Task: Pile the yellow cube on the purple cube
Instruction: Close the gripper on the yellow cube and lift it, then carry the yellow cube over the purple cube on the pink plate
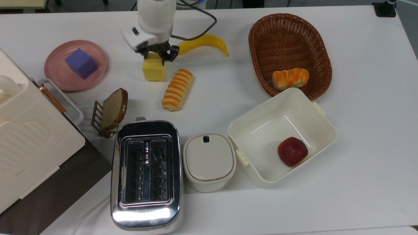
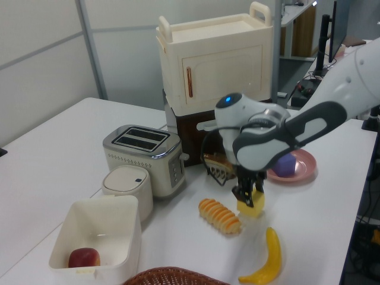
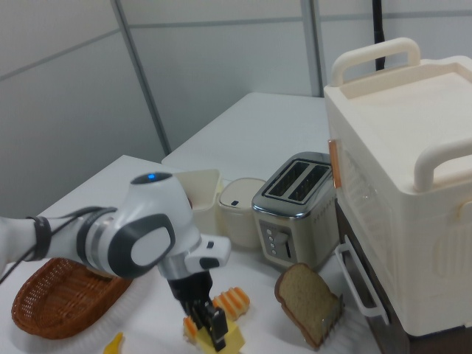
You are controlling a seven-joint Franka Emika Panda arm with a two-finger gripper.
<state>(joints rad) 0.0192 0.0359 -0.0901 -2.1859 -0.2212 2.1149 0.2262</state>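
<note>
The pale yellow cube (image 1: 153,70) hangs a little above the white table, with my gripper (image 1: 157,56) shut on its top. In the left view the yellow cube (image 2: 250,207) is clear of the table under the gripper (image 2: 249,196). The right view shows the gripper (image 3: 209,326) gripping the yellow cube (image 3: 230,341) from above. The purple cube (image 1: 81,63) sits on a pink plate (image 1: 58,77), well off toward the top view's left of the gripper. It also appears as the purple cube (image 2: 286,165) behind the arm.
A yellow banana (image 1: 204,42) lies just beside the gripper and a striped bread roll (image 1: 178,88) right beside the cube. Nearer the front are a bread slice in a rack (image 1: 112,110), a toaster (image 1: 146,173), a lidded pot (image 1: 209,161), a white tub (image 1: 326,130) holding an apple, and a wicker basket (image 1: 321,49).
</note>
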